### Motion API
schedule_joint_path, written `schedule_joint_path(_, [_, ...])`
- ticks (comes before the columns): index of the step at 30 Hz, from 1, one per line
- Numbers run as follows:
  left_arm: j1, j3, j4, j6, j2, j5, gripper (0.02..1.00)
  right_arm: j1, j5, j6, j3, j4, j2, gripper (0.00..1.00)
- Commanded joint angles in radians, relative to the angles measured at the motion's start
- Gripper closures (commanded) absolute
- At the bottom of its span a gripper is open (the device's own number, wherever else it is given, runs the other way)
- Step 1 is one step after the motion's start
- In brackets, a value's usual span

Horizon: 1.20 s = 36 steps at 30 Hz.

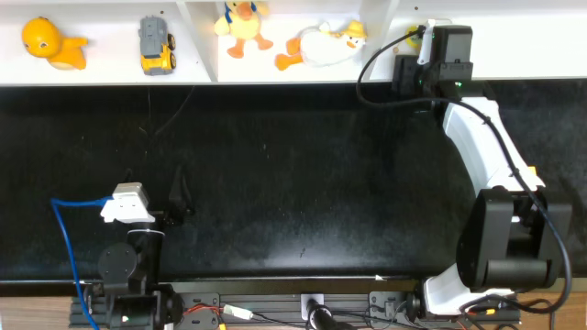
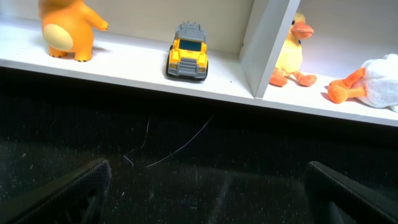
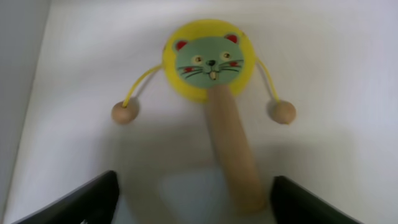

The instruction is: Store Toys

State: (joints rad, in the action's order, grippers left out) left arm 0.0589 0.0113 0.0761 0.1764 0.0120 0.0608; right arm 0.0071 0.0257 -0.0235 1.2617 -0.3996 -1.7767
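- Right now my right gripper (image 3: 194,179) is inside the right compartment of the shelf (image 1: 110,77), jaws wide apart and gripping nothing.
- A rattle (image 3: 210,65) lies flat on the white shelf floor in front of it. It has a yellow drum with a green cat face, a wooden handle (image 3: 231,152), and two wooden beads (image 3: 125,112) on thin strings, one out to each side of the drum.
- The handle's free end lies between my right fingers (image 3: 74,202), nearer to one of them, and I cannot see either finger touching it.
- From above, my right arm (image 1: 481,137) stretches from its base across the black mat (image 1: 303,183) to the shelf's edge.
- My left gripper (image 2: 206,167) is held up above the mat, near my left base and well apart from the shelf. Its jaws are open too, with only mat between them.
- An orange toy (image 2: 65,28) and a yellow truck (image 2: 187,51) stand in the left compartment, apart from each other, the truck nearer the divider (image 2: 261,43).
- Beyond that divider, in the middle compartment, a yellow duck (image 2: 291,53) sits upright and a white duck (image 2: 376,81) lies on its side just beside it.
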Motion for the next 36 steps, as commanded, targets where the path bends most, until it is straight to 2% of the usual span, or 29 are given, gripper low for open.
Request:
schedule_joint_path(1, [-0.009, -0.003, 0.001, 0.007, -0.009, 0.013, 0.02, -0.001, -0.007, 0.085, 0.004, -0.041, 0.022, 0.003])
schedule_joint_path(5, [-0.009, -0.003, 0.001, 0.007, -0.009, 0.013, 0.02, -0.003, 0.018, 0.222, 0.01, -0.148, 0.114, 0.005])
schedule_joint_path(9, [-0.009, -0.003, 0.001, 0.007, -0.009, 0.013, 0.02, -0.033, 0.025, 0.465, 0.011, -0.295, 0.274, 0.005])
schedule_joint_path(11, [-0.009, -0.003, 0.001, 0.007, -0.009, 0.013, 0.02, -0.061, -0.013, 0.583, 0.011, -0.366, 0.369, 0.003])
schedule_joint_path(13, [-0.009, -0.003, 0.001, 0.007, -0.009, 0.013, 0.02, -0.088, -0.093, 0.647, 0.011, -0.388, 0.449, 0.007])
schedule_joint_path(14, [-0.009, -0.003, 0.001, 0.007, -0.009, 0.013, 0.02, -0.098, -0.132, 0.662, 0.011, -0.387, 0.482, 0.003])
schedule_joint_path(16, [-0.009, -0.003, 0.001, 0.007, -0.009, 0.013, 0.02, -0.116, -0.14, 0.66, 0.011, -0.381, 0.549, 0.005])
schedule_joint_path(18, [-0.009, -0.003, 0.001, 0.007, -0.009, 0.013, 0.02, -0.129, -0.107, 0.649, 0.011, -0.385, 0.598, 0.005])
schedule_joint_path(19, [-0.009, -0.003, 0.001, 0.007, -0.009, 0.013, 0.02, -0.138, -0.064, 0.657, 0.011, -0.399, 0.618, 0.003])
schedule_joint_path(20, [-0.009, -0.003, 0.001, 0.007, -0.009, 0.013, 0.023, -0.149, -0.013, 0.721, 0.011, -0.431, 0.632, 0.005])
schedule_joint_path(22, [-0.009, -0.003, 0.001, 0.007, -0.009, 0.013, 0.02, -0.196, 0.111, 0.974, 0.011, -0.575, 0.645, 0.005])
schedule_joint_path(23, [-0.009, -0.003, 0.001, 0.007, -0.009, 0.013, 0.02, -0.229, 0.15, 1.069, 0.01, -0.65, 0.641, 0.003])
schedule_joint_path(25, [-0.009, -0.003, 0.001, 0.007, -0.009, 0.013, 0.02, -0.304, 0.177, 1.169, 0.01, -0.753, 0.618, 0.003])
schedule_joint_path(30, [-0.009, -0.003, 0.001, 0.007, -0.009, 0.013, 0.02, -0.501, 0.138, 1.171, 0.01, -0.826, 0.51, 0.005])
schedule_joint_path(33, [-0.009, -0.003, 0.001, 0.007, -0.009, 0.013, 0.02, -0.597, 0.096, 1.115, 0.01, -0.831, 0.418, 0.005])
schedule_joint_path(36, [-0.009, -0.003, 0.001, 0.007, -0.009, 0.013, 0.02, -0.657, 0.095, 1.074, 0.01, -0.837, 0.326, 0.003])
